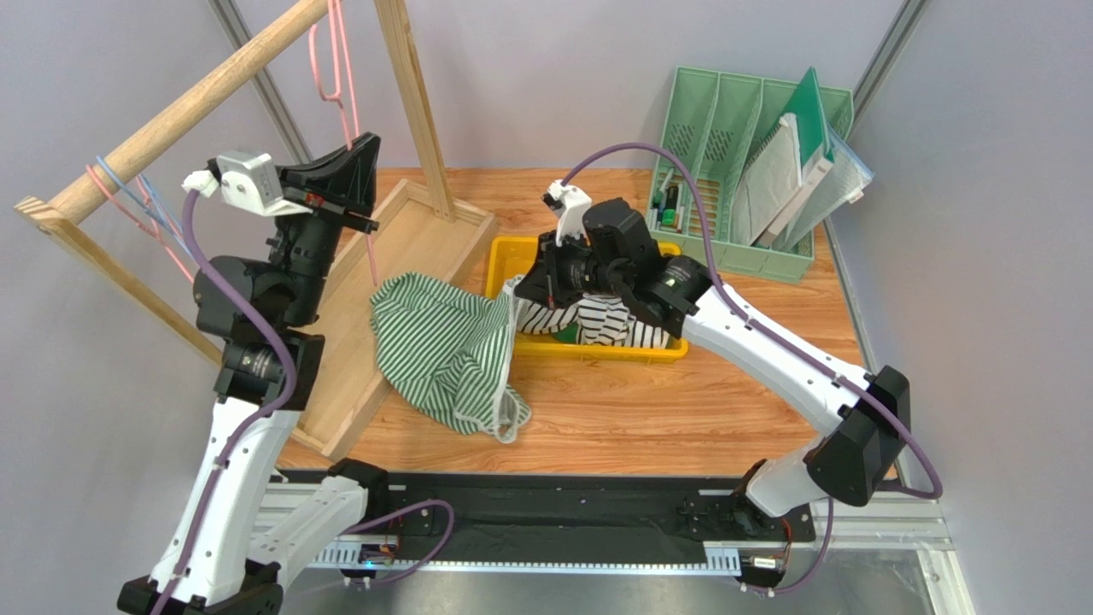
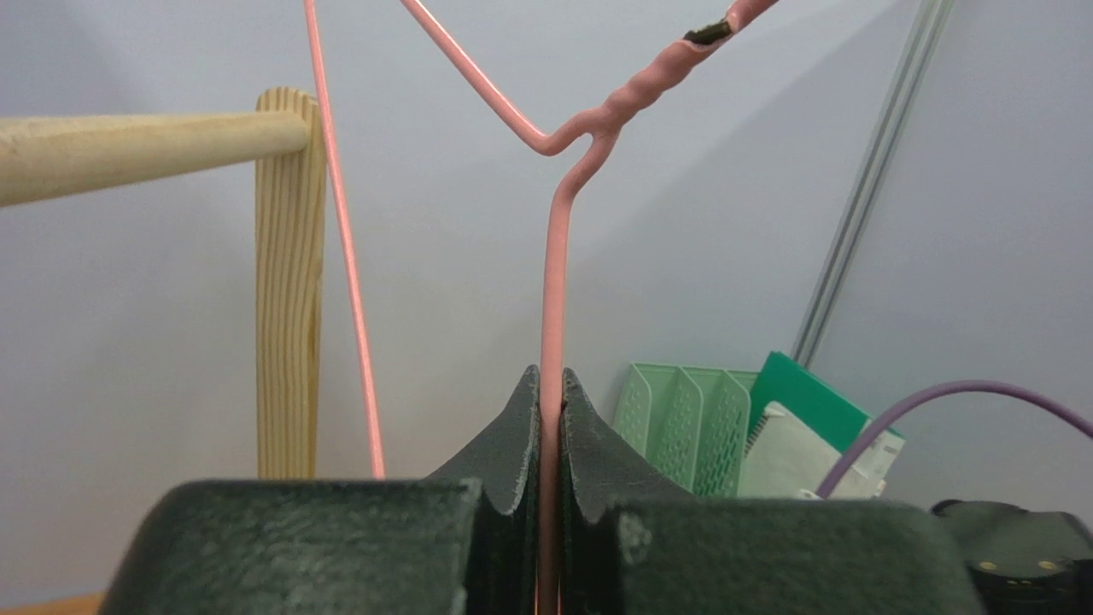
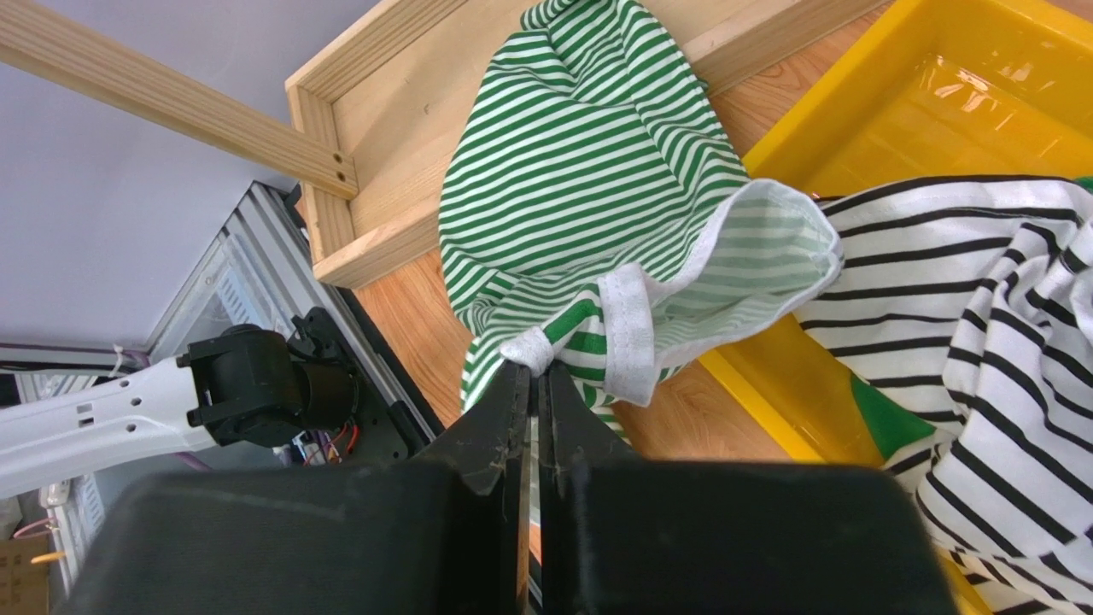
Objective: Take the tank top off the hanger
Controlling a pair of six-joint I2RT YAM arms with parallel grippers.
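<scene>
While bin holds striped clothes, tank top alongside.

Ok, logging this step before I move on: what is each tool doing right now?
Left tool: closed on the pink hanger.
Right tool: closed on the green striped tank top.

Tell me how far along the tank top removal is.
Done: left gripper shut on the pink hanger, right gripper shut on the white edge of the green striped tank top. In hand: the top hangs bunched low beside the yellow bin. Left: a hanger wire runs down into the cloth in the top view, so it looks not yet free.
</scene>
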